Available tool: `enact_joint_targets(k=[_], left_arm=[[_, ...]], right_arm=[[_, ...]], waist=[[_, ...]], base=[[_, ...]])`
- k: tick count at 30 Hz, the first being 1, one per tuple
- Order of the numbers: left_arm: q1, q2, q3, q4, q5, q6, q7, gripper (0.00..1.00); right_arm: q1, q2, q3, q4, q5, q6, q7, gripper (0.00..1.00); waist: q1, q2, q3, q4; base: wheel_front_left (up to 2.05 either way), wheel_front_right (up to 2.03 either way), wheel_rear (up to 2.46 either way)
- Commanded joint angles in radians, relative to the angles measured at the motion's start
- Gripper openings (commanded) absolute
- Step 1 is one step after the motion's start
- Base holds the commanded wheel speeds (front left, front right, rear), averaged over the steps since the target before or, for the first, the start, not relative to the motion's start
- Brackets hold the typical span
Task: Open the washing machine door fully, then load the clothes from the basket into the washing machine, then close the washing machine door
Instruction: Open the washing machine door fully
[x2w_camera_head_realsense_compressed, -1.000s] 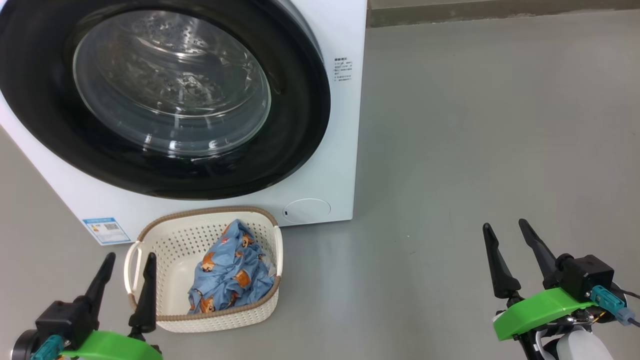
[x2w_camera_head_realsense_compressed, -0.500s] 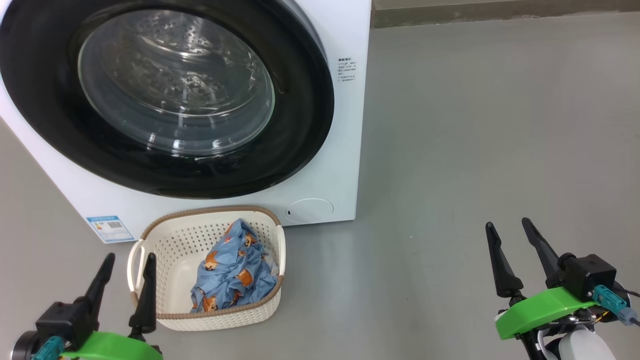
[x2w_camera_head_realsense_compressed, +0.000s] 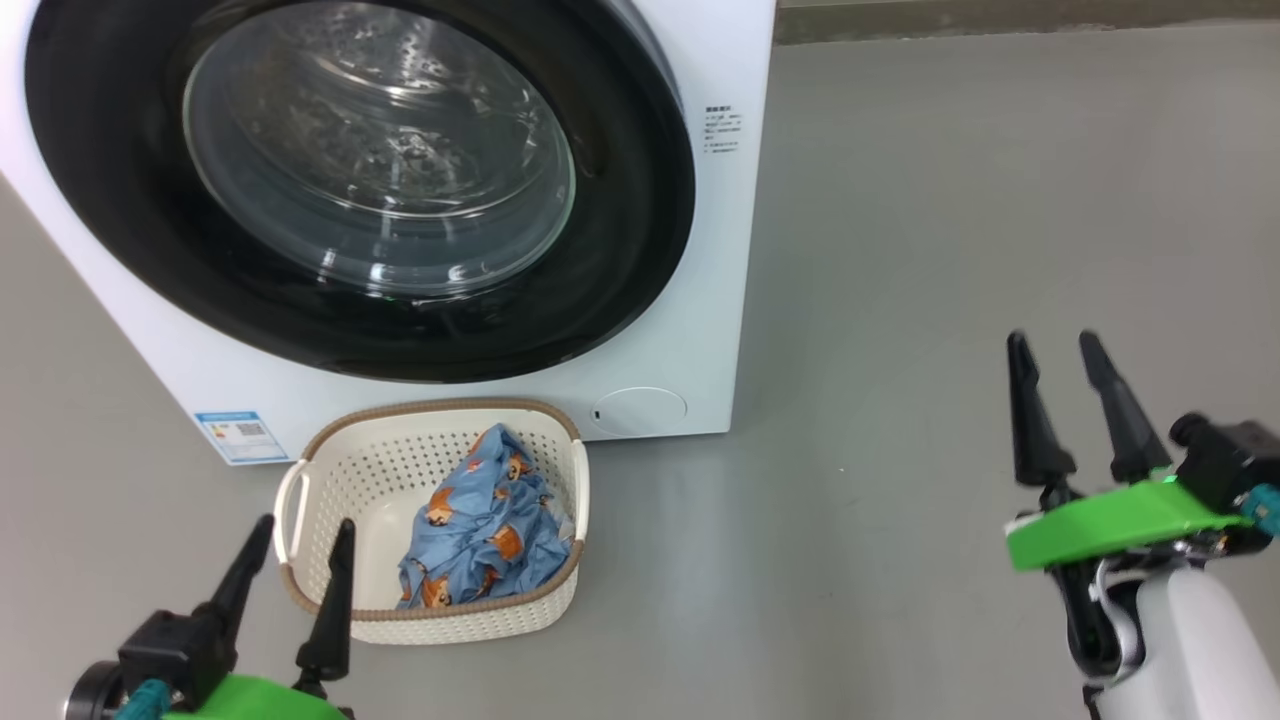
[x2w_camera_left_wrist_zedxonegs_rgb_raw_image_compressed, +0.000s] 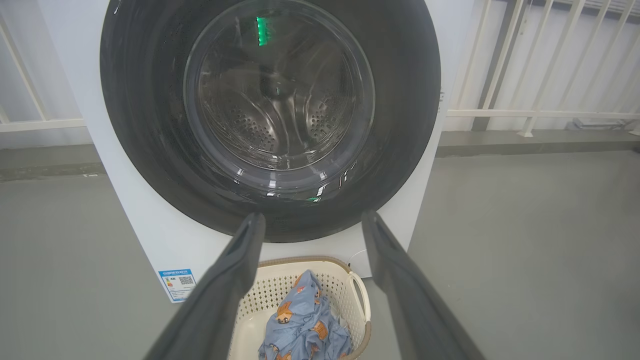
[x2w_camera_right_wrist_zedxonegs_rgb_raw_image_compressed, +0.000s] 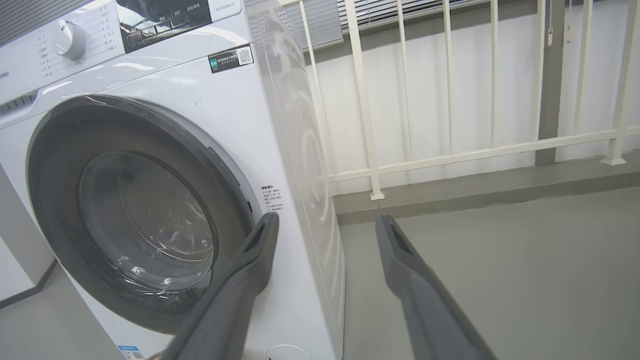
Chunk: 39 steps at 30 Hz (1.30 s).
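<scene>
Right tool (x2w_camera_head_realsense_compressed: 1052, 340) has just lifted, fingers spread and empty, right of the washing machine (x2w_camera_head_realsense_compressed: 720, 300). My left tool (x2w_camera_head_realsense_compressed: 305, 522) is spread too, low in front. The washing machine door (x2w_camera_head_realsense_compressed: 620, 250) is shut, with the clothes (x2w_camera_head_realsense_compressed: 480, 530) in the basket (x2w_camera_head_realsense_compressed: 440, 408) at its foot. I reckon the door's next.

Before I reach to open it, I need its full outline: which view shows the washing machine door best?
The right wrist view: the washing machine door shows nearly whole and shut, at an angle. In the head view the door loses its top; in the left wrist view the door faces the camera squarely, top cropped.
</scene>
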Motion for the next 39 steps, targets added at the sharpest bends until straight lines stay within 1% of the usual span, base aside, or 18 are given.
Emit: enact_joint_targets(k=[1, 8, 15, 20, 21, 22, 23, 24, 25, 26, 27, 31, 35, 38, 39], left_arm=[[-0.013, 0.022, 0.027, -0.027, -0.007, -0.002, -0.007, 1.00], [-0.017, 0.026, 0.007, -0.027, -0.020, -0.002, -0.007, 1.00], [-0.032, 0.034, -0.011, -0.025, -0.028, -0.002, -0.007, 1.00], [-0.049, 0.039, -0.023, -0.022, -0.037, -0.002, -0.007, 1.00], [-0.053, 0.039, -0.024, -0.022, -0.039, -0.002, -0.007, 1.00], [-0.058, 0.040, -0.026, -0.023, -0.041, -0.002, -0.007, 1.00], [-0.062, 0.040, -0.029, -0.024, -0.042, -0.002, -0.007, 1.00], [-0.065, 0.040, -0.030, -0.024, -0.043, -0.002, -0.007, 1.00], [-0.069, 0.041, -0.032, -0.024, -0.044, -0.002, -0.007, 1.00], [-0.069, 0.041, -0.032, -0.024, -0.044, -0.002, -0.007, 1.00], [-0.073, 0.041, -0.034, -0.025, -0.044, -0.002, -0.007, 1.00], [-0.085, 0.040, -0.032, -0.020, -0.047, -0.002, -0.007, 1.00], [-0.093, 0.038, -0.032, -0.017, -0.048, -0.002, -0.007, 1.00], [-0.099, 0.035, -0.032, -0.018, -0.049, -0.002, -0.007, 1.00], [-0.104, 0.033, -0.036, -0.018, -0.048, -0.002, -0.007, 1.00]], right_arm=[[-0.053, 0.003, 0.015, -0.026, 0.024, 0.002, -0.012, 1.00], [-0.171, 0.007, -0.027, -0.002, 0.119, 0.002, -0.012, 1.00], [-0.284, 0.023, -0.134, 0.055, 0.314, 0.002, -0.007, 1.00], [-0.346, 0.029, -0.202, 0.102, 0.425, 0.002, 0.008, 1.00], [-0.356, 0.030, -0.214, 0.113, 0.446, 0.002, 0.012, 0.89], [-0.365, 0.030, -0.225, 0.122, 0.463, 0.002, 0.015, 0.75], [-0.375, 0.031, -0.239, 0.133, 0.484, 0.002, 0.019, 0.48], [-0.384, 0.032, -0.249, 0.143, 0.502, 0.002, 0.023, 0.33], [-0.393, 0.033, -0.259, 0.154, 0.517, 0.002, 0.028, 0.03], [-0.393, 0.033, -0.259, 0.154, 0.517, 0.002, 0.028, 0.03], [-0.403, 0.033, -0.271, 0.167, 0.535, 0.002, 0.035, 0.00], [-0.449, 0.034, -0.318, 0.233, 0.581, 0.002, 0.065, 0.00], [-0.500, 0.035, -0.348, 0.295, 0.593, 0.002, 0.102, 0.00], [-0.543, 0.035, -0.367, 0.337, 0.595, 0.002, 0.142, 0.00], [-0.572, 0.035, -0.384, 0.373, 0.594, 0.002, 0.181, 0.00]], waist=[[0.0000, 0.0000, 0.000, 0.009], [0.0000, 0.0000, 0.009, 0.042], [0.0000, 0.0000, 0.036, 0.081], [0.0000, 0.0000, 0.068, 0.106], [0.0000, 0.0000, 0.075, 0.111], [0.0000, 0.0000, 0.083, 0.115], [0.0000, 0.0000, 0.090, 0.120], [0.0000, 0.0000, 0.096, 0.124], [0.0000, 0.0000, 0.104, 0.127], [0.0000, 0.0000, 0.104, 0.127], [0.0000, 0.0000, 0.110, 0.131], [0.0000, 0.0000, 0.134, 0.139], [0.0000, 0.0000, 0.149, 0.140], [0.0000, 0.0000, 0.161, 0.141], [0.0000, 0.0000, 0.169, 0.142]], base=[[0.00, 0.00, 0.00], [0.00, 0.00, 0.00], [0.00, 0.00, 0.00], [0.00, 0.00, 0.00], [0.00, 0.00, 0.00], [0.00, 0.00, 0.00], [0.00, 0.00, 0.00], [0.00, 0.00, 0.00], [0.00, 0.00, 0.00], [0.00, 0.00, 0.00], [0.00, 0.00, 0.00], [0.00, 0.00, 0.00], [0.00, 0.00, 0.00], [0.00, 0.00, 0.00], [0.00, 0.00, 0.00]])
